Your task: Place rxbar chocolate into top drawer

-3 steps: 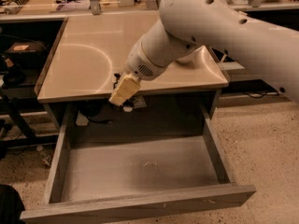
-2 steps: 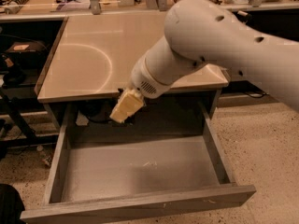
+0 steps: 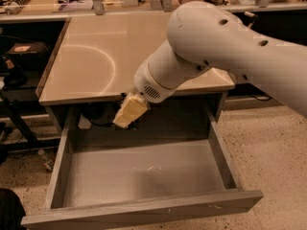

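Looking through the camera view, we log the gripper point(image 3: 128, 113) hanging just under the table's point(image 3: 86, 56) front edge, over the back of the open top drawer point(image 3: 144, 210), toward 11 o'clock of its floor. Its long axis runs from 1 to 7 o'clock. Clamped or parted, we cannot tell. The rxbar chocolate shows nowhere plainly; a dark sliver point(image 3: 135, 125) at the gripper's 5 o'clock edge may be it. We judge that the drawer floor lies toward 6 o'clock of it.

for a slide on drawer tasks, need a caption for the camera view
Gripper hangs over the back of the open top drawer, by the front edge of the table.
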Available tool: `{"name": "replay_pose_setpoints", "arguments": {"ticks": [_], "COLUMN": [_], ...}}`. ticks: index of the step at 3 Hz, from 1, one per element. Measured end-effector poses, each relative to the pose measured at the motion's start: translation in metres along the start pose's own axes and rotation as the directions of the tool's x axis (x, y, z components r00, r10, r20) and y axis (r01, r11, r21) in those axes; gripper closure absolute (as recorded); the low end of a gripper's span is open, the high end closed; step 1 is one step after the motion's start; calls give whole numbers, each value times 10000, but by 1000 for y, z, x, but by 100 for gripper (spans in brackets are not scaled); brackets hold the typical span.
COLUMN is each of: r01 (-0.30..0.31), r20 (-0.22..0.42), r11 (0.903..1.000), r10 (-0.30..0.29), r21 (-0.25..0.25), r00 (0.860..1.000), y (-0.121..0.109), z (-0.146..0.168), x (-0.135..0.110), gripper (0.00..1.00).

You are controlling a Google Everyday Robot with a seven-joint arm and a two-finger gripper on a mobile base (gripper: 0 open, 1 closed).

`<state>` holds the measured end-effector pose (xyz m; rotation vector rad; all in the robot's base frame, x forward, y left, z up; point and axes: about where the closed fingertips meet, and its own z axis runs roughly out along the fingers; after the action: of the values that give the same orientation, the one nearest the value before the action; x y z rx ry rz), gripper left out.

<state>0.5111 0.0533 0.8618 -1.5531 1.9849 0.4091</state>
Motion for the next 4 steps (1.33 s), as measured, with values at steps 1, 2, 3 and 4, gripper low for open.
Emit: {"name": "replay_pose_setpoints", "arguments": {"ticks": [1,2,3,4], "r01": [-793,-1782,-2323,-2610], "r20": [3,-61,-124,-163], "r11": [9965,9823,9698,9616], "r10": [794,1781,2320,2606], "r21": [-256,-569,-748,-842], "r00": [9968,9840,9726,9653], "y": [17,30,37,40], "z": [25,66,90,103], "x": [26,63,83,94], "gripper": [100,100,100,100]}}
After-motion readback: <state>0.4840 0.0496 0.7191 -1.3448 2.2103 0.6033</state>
